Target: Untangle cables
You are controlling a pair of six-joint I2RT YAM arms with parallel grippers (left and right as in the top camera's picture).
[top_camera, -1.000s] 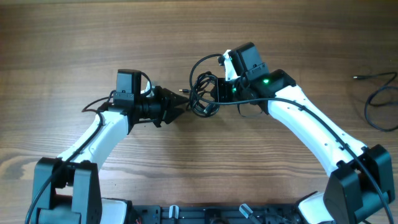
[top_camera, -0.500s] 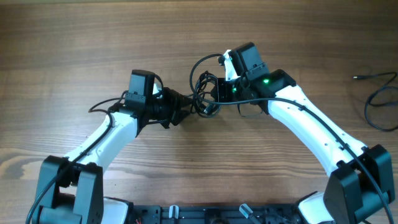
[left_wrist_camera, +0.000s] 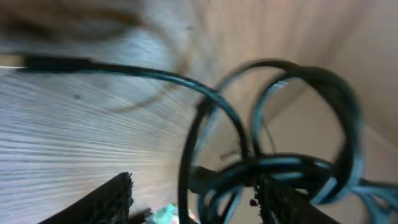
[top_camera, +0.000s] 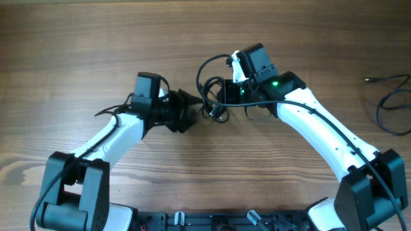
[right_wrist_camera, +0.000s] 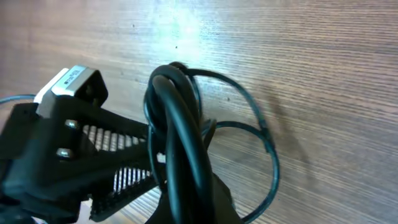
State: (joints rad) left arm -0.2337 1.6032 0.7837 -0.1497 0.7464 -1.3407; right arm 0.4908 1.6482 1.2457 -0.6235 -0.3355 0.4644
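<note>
The cables (top_camera: 210, 97) form a small black knotted bundle at the table's middle, with one loop arching up to the left. My right gripper (top_camera: 225, 97) is shut on the bundle's right side. In the right wrist view the thick coil (right_wrist_camera: 180, 137) runs down into the shut right gripper (right_wrist_camera: 208, 196), and thin loops (right_wrist_camera: 264, 143) hang above the wood. My left gripper (top_camera: 191, 106) sits just left of the bundle. In the left wrist view its fingers (left_wrist_camera: 112, 199) stand apart, and one strand (left_wrist_camera: 186, 168) passes between them untouched.
A separate thin black cable (top_camera: 393, 102) with a small plug (top_camera: 370, 79) lies at the table's far right edge. The left arm's own wires (top_camera: 112, 108) trail out to its left. The table is bare wood (top_camera: 96, 38).
My left arm has moved right, up to the bundle, and its jaws have spread wider. The right gripper has stayed shut on the bundle in the same place.
</note>
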